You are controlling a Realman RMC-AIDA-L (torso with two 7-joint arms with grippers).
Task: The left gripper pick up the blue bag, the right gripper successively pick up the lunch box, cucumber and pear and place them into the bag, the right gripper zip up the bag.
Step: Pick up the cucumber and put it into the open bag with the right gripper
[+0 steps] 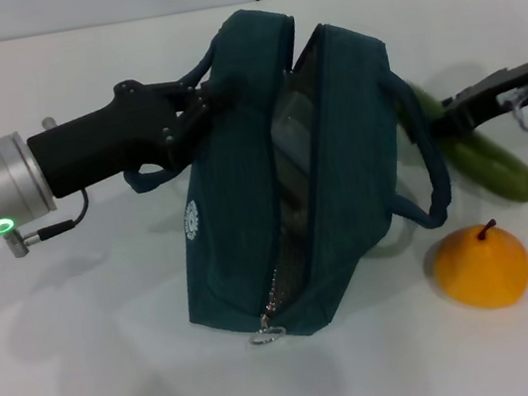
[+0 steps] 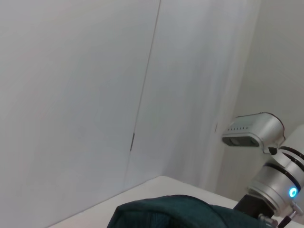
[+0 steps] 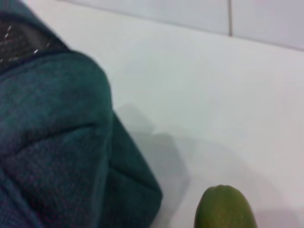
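The blue bag (image 1: pixel 246 211) stands at the table's middle, tilted, with its zipper open and the ring pull (image 1: pixel 267 335) at the near end. My left gripper (image 1: pixel 197 103) is shut on the cloth of its left side and holds that side up. Grey shiny lining shows inside the opening; I cannot make out the lunch box there. Right of the bag lies the cucumber (image 1: pixel 490 167), whose tip (image 3: pixel 223 209) also shows in the right wrist view. My right gripper (image 1: pixel 441 122) sits across the cucumber's far part, close to the bag's right handle (image 1: pixel 435 186). The pear (image 1: pixel 482 267) rests in front of the cucumber.
The white table (image 1: pixel 93 386) runs to a pale wall at the back. In the left wrist view the bag's top (image 2: pixel 166 211) shows, with the right arm's silver wrist (image 2: pixel 275 183) beyond it.
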